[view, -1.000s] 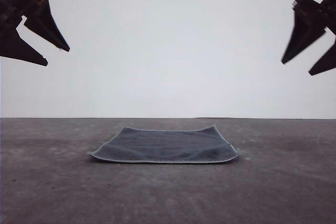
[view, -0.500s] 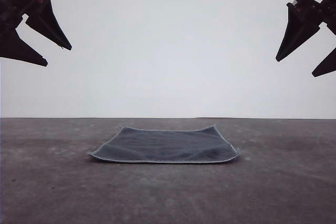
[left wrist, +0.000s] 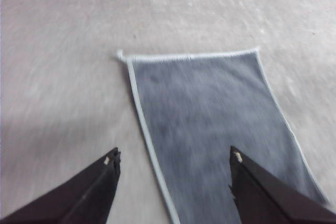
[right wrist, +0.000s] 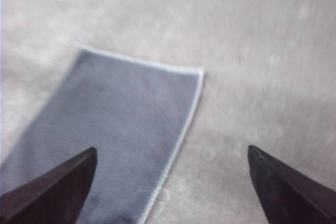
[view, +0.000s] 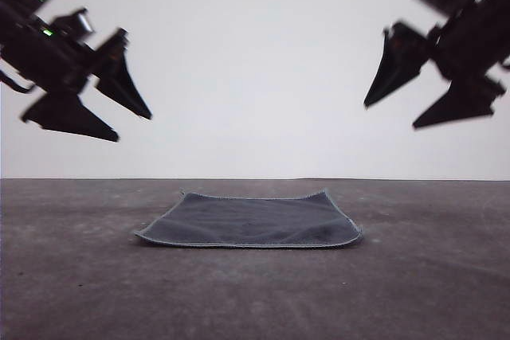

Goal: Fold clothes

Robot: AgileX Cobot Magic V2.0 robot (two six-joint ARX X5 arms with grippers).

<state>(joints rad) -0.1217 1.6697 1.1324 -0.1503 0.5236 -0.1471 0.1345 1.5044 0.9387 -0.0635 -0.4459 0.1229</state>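
Observation:
The clothes (view: 250, 221) are one small square cloth lying flat on the table, dark grey face up, with a light grey stitched hem. The left wrist view shows the cloth (left wrist: 215, 124) with one hemmed edge between the black fingers. The right wrist view shows the cloth (right wrist: 110, 129) and one of its corners. My left gripper (view: 134, 125) hangs open, high above the table and left of the cloth. My right gripper (view: 390, 115) also hangs open, high and right of the cloth. Neither holds anything.
A grey, mottled table (view: 430, 284) runs across the front view, with bare surface on all sides of the cloth. A plain white wall (view: 255, 61) stands behind the table.
Both grippers have moved inward and down from the upper corners toward the cloth. The cloth has not moved.

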